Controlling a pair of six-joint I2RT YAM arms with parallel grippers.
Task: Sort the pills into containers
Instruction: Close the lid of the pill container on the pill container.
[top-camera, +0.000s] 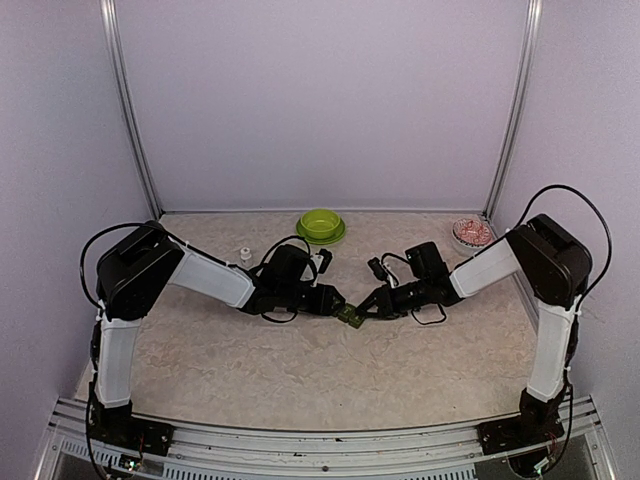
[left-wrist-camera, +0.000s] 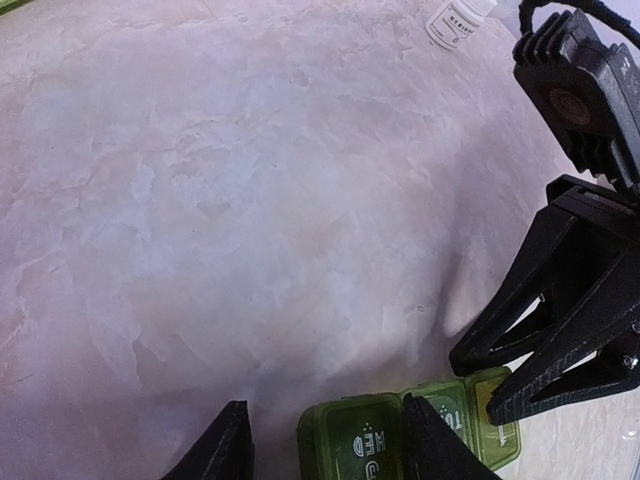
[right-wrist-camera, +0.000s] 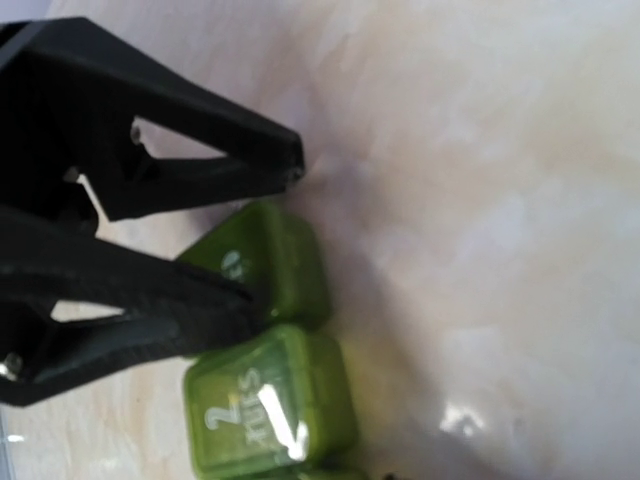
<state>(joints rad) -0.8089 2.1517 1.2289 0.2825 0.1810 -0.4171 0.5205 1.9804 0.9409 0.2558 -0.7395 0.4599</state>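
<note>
The dark green pill box (top-camera: 351, 318) lies at mid-table between both arms. In the left wrist view its lidded compartments (left-wrist-camera: 358, 440) sit between my left gripper's (left-wrist-camera: 325, 405) fingers. The jaws are open: one finger stands off the box's end, the other finger (left-wrist-camera: 440, 445) lies over the lids. My right gripper (right-wrist-camera: 275, 230) is part open at the box's end compartment (right-wrist-camera: 275, 255), one finger across its lid. The neighbouring compartment (right-wrist-camera: 270, 400) is closed. The same grip shows from the left wrist, with the right gripper's fingers (left-wrist-camera: 530, 365) on the end compartment. No pills show in any view.
A lime green bowl (top-camera: 321, 225) stands at the back centre. A dish with pinkish contents (top-camera: 472, 232) sits at the back right. A small white bottle (top-camera: 245, 254) stands behind the left arm, and the same bottle (left-wrist-camera: 458, 18) shows in the left wrist view. Metal posts frame the back corners.
</note>
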